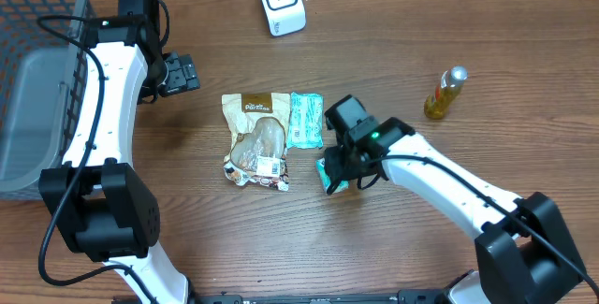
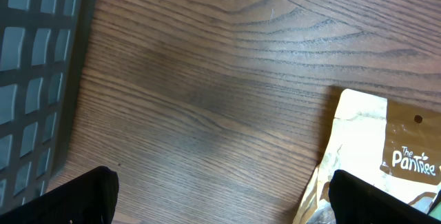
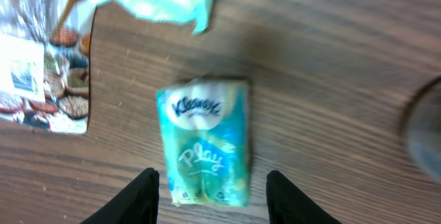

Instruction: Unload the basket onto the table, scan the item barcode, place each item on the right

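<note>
A teal Kleenex tissue pack (image 3: 204, 148) lies flat on the wooden table, and my right gripper (image 3: 215, 200) stands open over it, one black finger on each side with a gap to the pack. From overhead, that pack (image 1: 328, 179) peeks out under the right gripper (image 1: 344, 171). A second teal pack (image 1: 305, 119) lies just beyond it, beside a tan snack bag (image 1: 257, 140) with a white label (image 1: 271, 166). The white scanner (image 1: 281, 3) stands at the back. My left gripper (image 1: 178, 72) hangs open and empty, up and left of the snack bag (image 2: 386, 141).
A grey plastic basket (image 1: 37, 70) fills the left side of the table; its wall (image 2: 34, 79) shows in the left wrist view. A small yellow bottle (image 1: 445, 94) stands at the right. Bare wood lies along the table's front.
</note>
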